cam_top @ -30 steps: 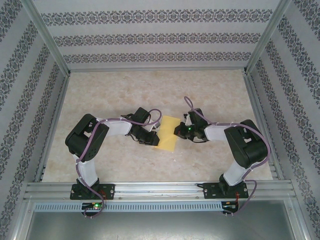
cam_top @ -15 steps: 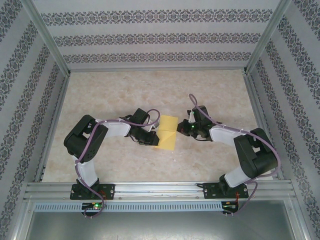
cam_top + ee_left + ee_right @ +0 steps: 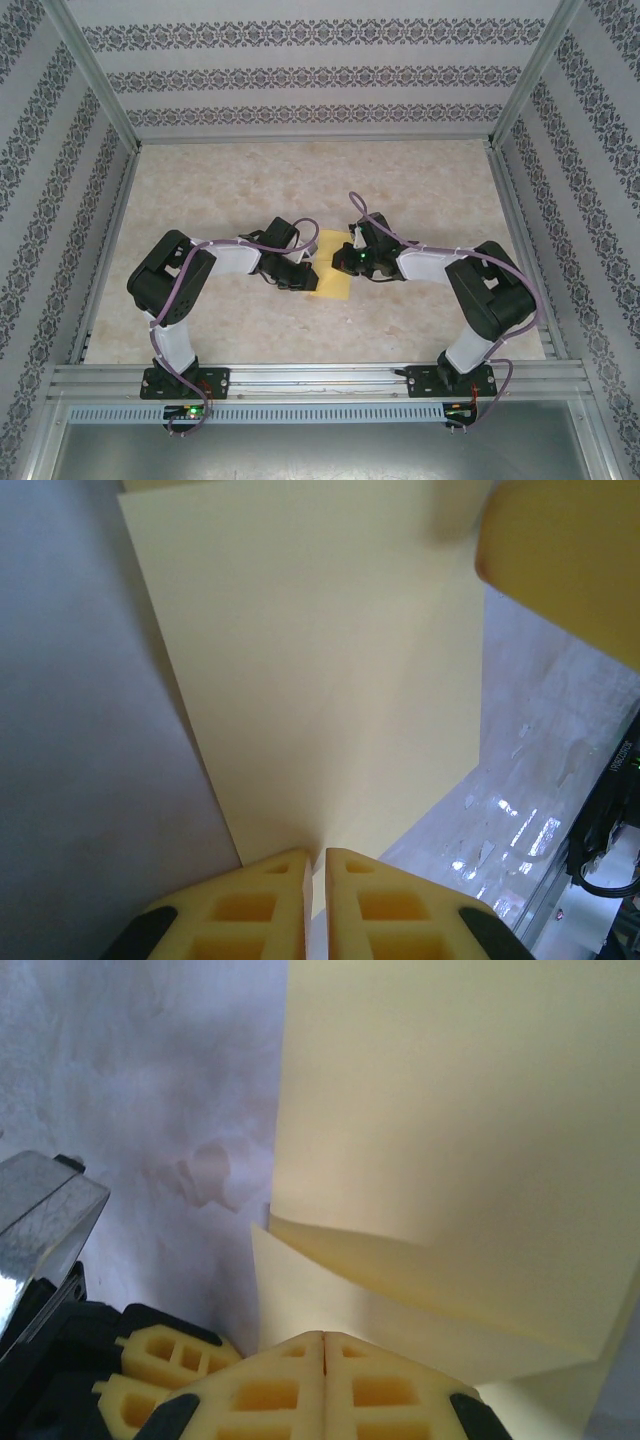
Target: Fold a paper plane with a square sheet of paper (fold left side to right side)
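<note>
The pale-yellow square sheet of paper (image 3: 331, 285) lies folded on the table between my two grippers. My left gripper (image 3: 307, 275) holds its left edge: in the left wrist view the fingertips (image 3: 316, 855) are pinched on the sheet (image 3: 320, 660), which runs up and away from them. My right gripper (image 3: 342, 262) reaches over the sheet's right part with its jaws fully shut. In the right wrist view its tips (image 3: 324, 1335) rest against the paper (image 3: 450, 1110), and a lifted lower layer (image 3: 300, 1280) gapes beneath the upper one.
The marbled tabletop (image 3: 300, 180) has free room behind and to both sides of the arms. Patterned walls and metal posts enclose it. A metal rail (image 3: 320, 375) runs along the near edge. The left gripper's finger (image 3: 150, 1380) sits close beside the right one.
My right gripper drew back slightly to the right, then moved left onto the sheet, covering its right part. The left gripper has stayed where it was, still pinching the paper.
</note>
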### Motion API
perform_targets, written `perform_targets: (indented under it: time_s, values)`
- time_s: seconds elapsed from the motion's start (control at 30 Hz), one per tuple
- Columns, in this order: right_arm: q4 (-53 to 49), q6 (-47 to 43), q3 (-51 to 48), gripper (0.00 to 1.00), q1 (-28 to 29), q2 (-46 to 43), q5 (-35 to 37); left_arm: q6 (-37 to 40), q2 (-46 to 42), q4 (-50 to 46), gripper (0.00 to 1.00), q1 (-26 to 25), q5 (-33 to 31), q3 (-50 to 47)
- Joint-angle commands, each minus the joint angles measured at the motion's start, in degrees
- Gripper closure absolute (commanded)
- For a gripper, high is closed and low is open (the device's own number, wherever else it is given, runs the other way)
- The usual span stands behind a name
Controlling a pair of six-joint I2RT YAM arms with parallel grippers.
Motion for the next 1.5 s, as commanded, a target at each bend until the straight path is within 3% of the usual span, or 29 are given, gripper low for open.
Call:
perform_targets:
  time_s: [0.0, 0.37, 0.73, 1.17, 1.47]
  values:
    - [-0.5, -0.6, 1.6, 1.0, 0.5, 1.8, 2.6, -0.5, 2.3, 0.0, 0.87, -2.3, -1.2, -1.0]
    - [-4.1, -0.8, -1.4, 1.0, -1.0, 3.1, 5.4, -0.9, -0.4, -1.8, 0.85, -1.8, -0.6, 2.2]
    - [-0.3, -0.9, -4.3, 1.0, -2.3, 3.0, 1.6, -3.6, -6.4, 0.0, 0.86, 1.7, 2.8, 3.5]
    - [-1.9, -1.6, -2.8, 1.0, -2.3, 5.0, 0.9, -3.6, -0.2, 1.0, 0.89, 1.3, 5.3, 5.5]
    - [-2.7, -2.2, -2.4, 1.0, -2.1, 4.4, 0.8, -2.4, 3.4, 0.8, 0.89, 1.3, 0.8, 6.3]
